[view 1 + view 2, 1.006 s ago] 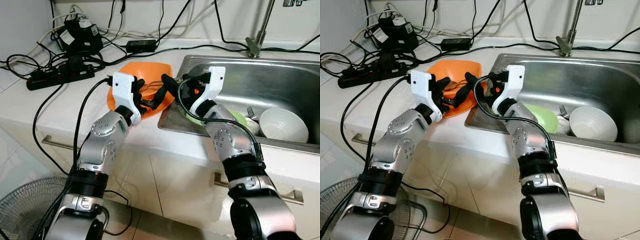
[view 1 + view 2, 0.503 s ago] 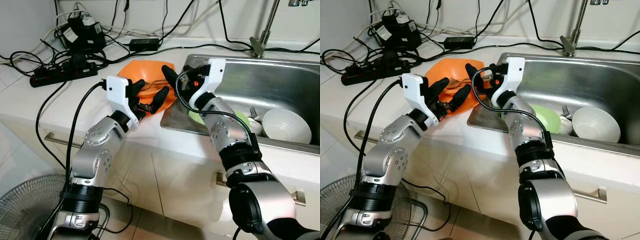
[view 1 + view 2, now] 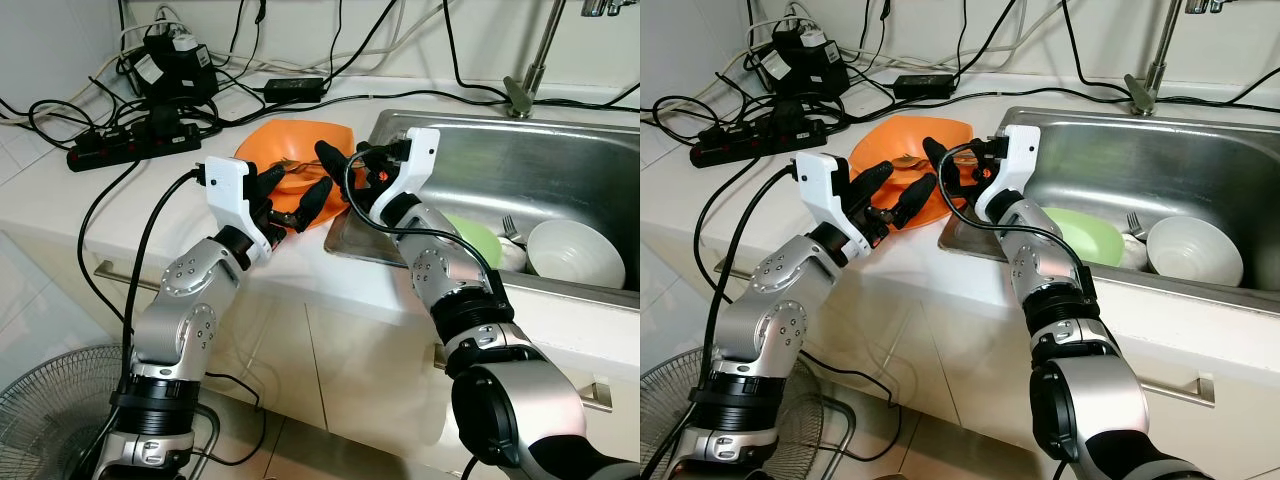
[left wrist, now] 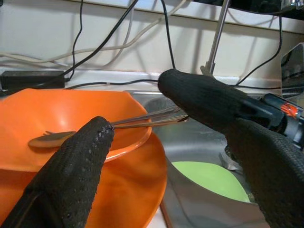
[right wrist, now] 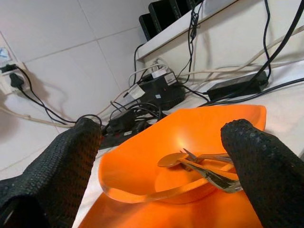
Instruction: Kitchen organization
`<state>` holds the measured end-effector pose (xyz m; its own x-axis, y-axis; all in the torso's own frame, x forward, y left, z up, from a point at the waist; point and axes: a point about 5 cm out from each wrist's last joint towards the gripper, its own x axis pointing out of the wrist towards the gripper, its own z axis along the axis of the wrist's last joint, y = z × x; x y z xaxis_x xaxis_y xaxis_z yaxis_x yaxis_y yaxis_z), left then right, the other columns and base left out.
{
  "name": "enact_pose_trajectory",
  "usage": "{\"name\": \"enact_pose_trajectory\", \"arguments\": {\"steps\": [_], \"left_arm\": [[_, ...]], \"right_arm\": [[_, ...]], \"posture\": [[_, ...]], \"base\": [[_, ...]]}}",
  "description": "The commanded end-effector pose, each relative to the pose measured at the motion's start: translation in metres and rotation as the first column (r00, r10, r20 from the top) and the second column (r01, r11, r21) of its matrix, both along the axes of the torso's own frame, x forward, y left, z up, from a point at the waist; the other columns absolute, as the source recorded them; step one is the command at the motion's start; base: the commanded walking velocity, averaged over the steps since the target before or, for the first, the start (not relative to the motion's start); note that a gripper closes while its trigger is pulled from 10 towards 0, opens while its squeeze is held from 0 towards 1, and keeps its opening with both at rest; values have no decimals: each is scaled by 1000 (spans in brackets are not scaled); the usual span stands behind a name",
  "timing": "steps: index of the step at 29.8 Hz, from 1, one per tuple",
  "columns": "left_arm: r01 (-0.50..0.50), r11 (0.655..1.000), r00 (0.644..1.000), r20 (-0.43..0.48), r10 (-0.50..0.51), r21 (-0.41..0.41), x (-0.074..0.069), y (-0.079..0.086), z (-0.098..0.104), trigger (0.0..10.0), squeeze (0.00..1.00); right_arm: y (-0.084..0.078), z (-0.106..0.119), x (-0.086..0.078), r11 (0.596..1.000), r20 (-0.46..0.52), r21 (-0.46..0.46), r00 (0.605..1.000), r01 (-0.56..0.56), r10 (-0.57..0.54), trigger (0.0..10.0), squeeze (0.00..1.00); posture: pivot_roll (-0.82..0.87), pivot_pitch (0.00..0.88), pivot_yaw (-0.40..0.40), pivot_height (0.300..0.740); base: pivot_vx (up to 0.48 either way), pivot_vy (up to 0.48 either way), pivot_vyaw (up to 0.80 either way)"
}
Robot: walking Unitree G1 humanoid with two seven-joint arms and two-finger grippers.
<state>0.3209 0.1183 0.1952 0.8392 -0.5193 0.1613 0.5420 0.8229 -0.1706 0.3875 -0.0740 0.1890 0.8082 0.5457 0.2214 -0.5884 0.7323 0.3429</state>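
left hand [image 3: 296, 196]: fingers apart, over the near edge of the orange plastic bowl [image 3: 300, 150]
right hand [image 3: 343, 172]: fingers apart, at the bowl's sink-side rim
bowl: on an orange plate [image 4: 128, 199], on the white desk [image 3: 100, 200] beside the steel sink [image 3: 520, 160]
metal spoon and fork [image 5: 199, 166]: lying inside the bowl

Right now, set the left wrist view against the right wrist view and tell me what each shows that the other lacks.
Left wrist view: the green plate down in the steel sink, and the faucet stem against the wall.

Right wrist view: the black power strip and adapters with their tangle of cables on the counter, and a wall socket.

Both: the orange bowl resting on an orange plate, a spoon and fork lying in the bowl, and an open pair of black fingers.
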Motion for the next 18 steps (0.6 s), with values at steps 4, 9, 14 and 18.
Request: {"name": "enact_pose_trajectory", "arguments": {"steps": [4, 9, 14, 18], "left_arm": [[-19, 1000, 1000, 5, 19, -3, 0, 5, 5, 10000, 0], [-12, 1000, 1000, -4, 12, 15, 0, 5, 4, 10000, 0], [-25, 998, 1000, -3, 25, 52, -1, 10, 5, 10000, 0], [-27, 995, 999, -34, 31, 97, -6, 16, -3, 10000, 0]], "right_arm": [[7, 10, -1, 998, 31, 22, 998, -55, 55, 10000, 1000], [1, 16, -3, 999, 77, 1, 996, -40, 40, 10000, 1000], [-12, 19, 2, 995, 109, -46, 990, 91, -85, 10000, 1000], [-8, 14, 0, 996, 90, -72, 995, 56, -49, 10000, 1000]], "posture": [[-21, 0, 103, 740], [-25, 0, 104, 740], [-28, 0, 107, 740], [-24, 0, 109, 740]], "base": [[0, 0, 0], [0, 0, 0], [0, 0, 0], [0, 0, 0]]}}
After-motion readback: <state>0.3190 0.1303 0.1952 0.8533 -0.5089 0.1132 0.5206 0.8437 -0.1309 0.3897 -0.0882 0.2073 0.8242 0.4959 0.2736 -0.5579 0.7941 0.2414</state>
